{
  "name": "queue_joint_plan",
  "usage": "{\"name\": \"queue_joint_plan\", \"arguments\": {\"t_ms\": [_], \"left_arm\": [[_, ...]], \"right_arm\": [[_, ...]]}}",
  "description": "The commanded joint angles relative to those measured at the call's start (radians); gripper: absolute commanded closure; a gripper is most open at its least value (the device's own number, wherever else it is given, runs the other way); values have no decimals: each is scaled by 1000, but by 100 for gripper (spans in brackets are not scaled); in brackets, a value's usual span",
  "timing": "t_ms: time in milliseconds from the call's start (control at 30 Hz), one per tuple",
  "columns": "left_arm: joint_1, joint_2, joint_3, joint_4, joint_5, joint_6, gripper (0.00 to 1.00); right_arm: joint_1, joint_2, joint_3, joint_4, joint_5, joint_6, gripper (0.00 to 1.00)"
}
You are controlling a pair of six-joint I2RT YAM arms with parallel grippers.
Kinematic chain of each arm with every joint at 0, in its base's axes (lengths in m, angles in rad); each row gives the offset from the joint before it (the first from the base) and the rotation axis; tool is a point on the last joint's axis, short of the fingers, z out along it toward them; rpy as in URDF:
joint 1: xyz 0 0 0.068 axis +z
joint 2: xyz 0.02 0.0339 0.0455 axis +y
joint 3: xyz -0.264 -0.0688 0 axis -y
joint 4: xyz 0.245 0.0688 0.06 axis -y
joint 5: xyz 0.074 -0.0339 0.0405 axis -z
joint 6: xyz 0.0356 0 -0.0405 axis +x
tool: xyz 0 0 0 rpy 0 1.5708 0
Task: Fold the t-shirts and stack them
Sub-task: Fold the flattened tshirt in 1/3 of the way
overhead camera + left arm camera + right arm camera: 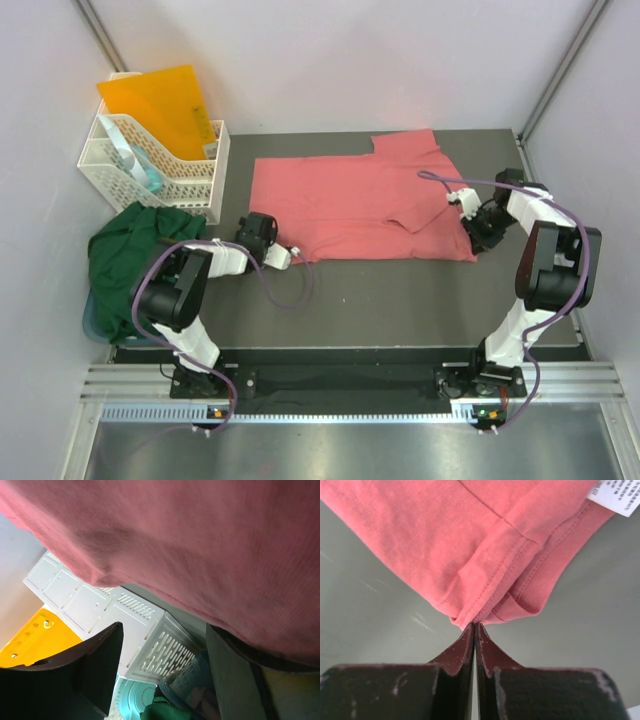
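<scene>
The salmon-pink t-shirt [350, 205] lies partly folded on the dark table. Its white label [617, 495] shows in the right wrist view. My right gripper [472, 232] is at the shirt's near right corner, and its jaws [475, 626] are shut on the hem of the pink shirt [470, 545]. My left gripper [283, 256] is at the shirt's near left corner. Its jaws [165, 675] stand wide apart, with pink cloth [200, 545] draped across above them and over the right finger [240, 680]. The dark green t-shirt [130, 255] lies bunched at the table's left edge and also shows in the left wrist view [170, 712].
A white plastic basket [150, 170] stands at the back left with an orange folder [160, 105] in it; both show in the left wrist view, the basket [100, 600] and the folder [35, 640]. A teal-blue container [95, 320] sits under the green shirt. Walls close both sides.
</scene>
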Motion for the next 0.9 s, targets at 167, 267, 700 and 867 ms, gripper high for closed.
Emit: {"name": "queue_joint_plan", "arguments": {"t_ms": [167, 267, 700, 867], "left_arm": [[-5, 52, -15, 16, -10, 3, 31], [-5, 52, -16, 7, -15, 3, 31], [-5, 46, -15, -36, -24, -2, 28], [-11, 18, -1, -62, -33, -26, 16]], "right_arm": [[-12, -5, 8, 69, 64, -8, 100], [-12, -10, 4, 73, 83, -19, 100], [-15, -16, -30, 125, 162, -45, 93], [-15, -78, -29, 144, 165, -42, 50]]}}
